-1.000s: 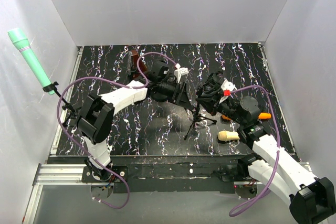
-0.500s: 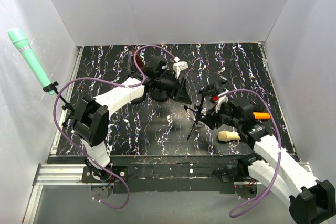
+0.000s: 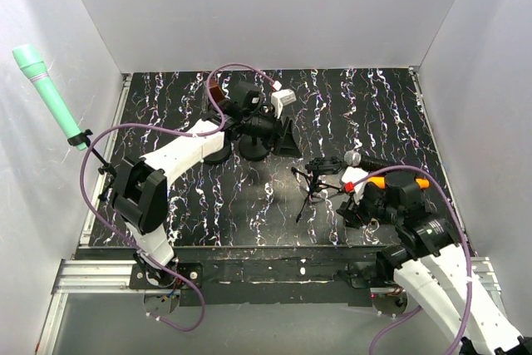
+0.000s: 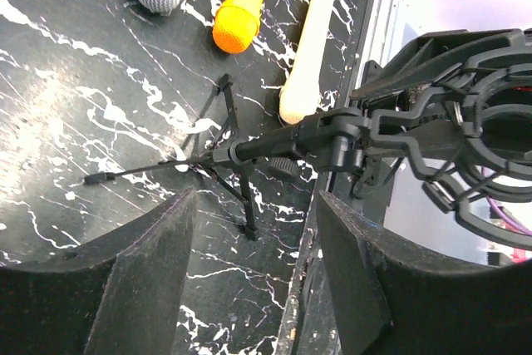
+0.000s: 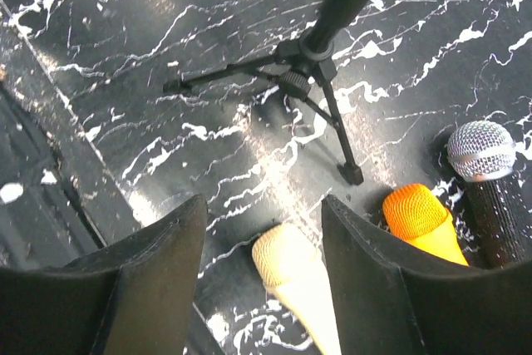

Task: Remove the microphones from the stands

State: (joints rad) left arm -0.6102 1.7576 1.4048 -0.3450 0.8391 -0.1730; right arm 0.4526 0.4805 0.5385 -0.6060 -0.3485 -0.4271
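The small black tripod stand (image 3: 316, 184) sits mid-table with an empty holder (image 4: 465, 122). The microphone (image 3: 356, 158), black with a silver mesh head (image 5: 480, 151), lies on the table just right of the stand, and nothing grips it. My right gripper (image 3: 351, 209) is open near the table's front. It hovers low over the head of a cream microphone (image 5: 291, 276), which shows between its fingers without being touched. My left gripper (image 3: 287, 140) is open behind the stand, and its fingers (image 4: 141, 288) frame part of the stand.
An orange microphone (image 3: 420, 182) lies beside the black one, at the right. A green microphone (image 3: 46, 93) is clipped on a holder against the left wall. White walls close in the table on three sides. A brown object (image 3: 214, 89) stands at the back.
My right gripper opened and drew back from the stand toward the near edge. The black microphone now lies on the table. My left arm rose a little near the stand.
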